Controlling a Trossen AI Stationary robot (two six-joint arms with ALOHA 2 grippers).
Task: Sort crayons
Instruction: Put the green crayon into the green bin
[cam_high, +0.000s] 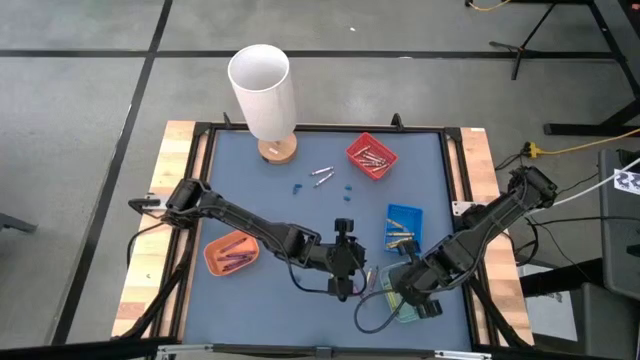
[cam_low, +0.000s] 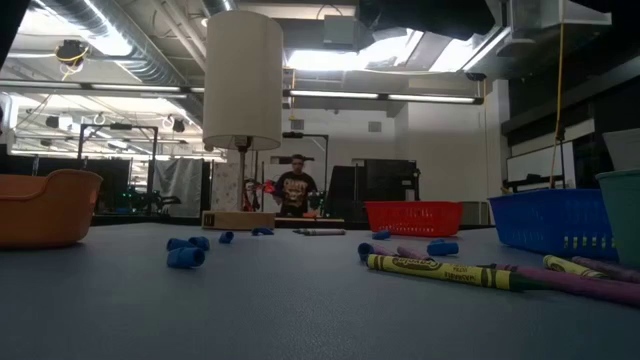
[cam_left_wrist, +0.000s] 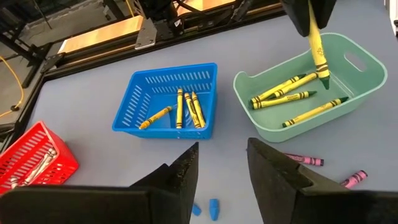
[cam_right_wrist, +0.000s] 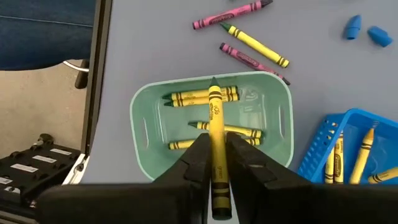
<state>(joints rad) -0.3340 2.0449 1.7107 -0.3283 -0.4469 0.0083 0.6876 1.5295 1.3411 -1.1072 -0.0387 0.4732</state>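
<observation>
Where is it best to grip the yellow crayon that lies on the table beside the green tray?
Grip the yellow crayon mid-shaft, from straight above, jaws across it: it lies flat, with a pink crayon close alongside.

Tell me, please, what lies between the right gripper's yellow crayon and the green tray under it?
Only air. In the right wrist view, the right gripper holds a yellow crayon above the green tray, which already holds other yellow crayons.

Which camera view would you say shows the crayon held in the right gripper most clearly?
The right wrist view: the yellow crayon runs lengthwise between the right gripper fingers above the green tray. The left wrist view shows it hanging tip-down; the high and low views don't show it.
</observation>
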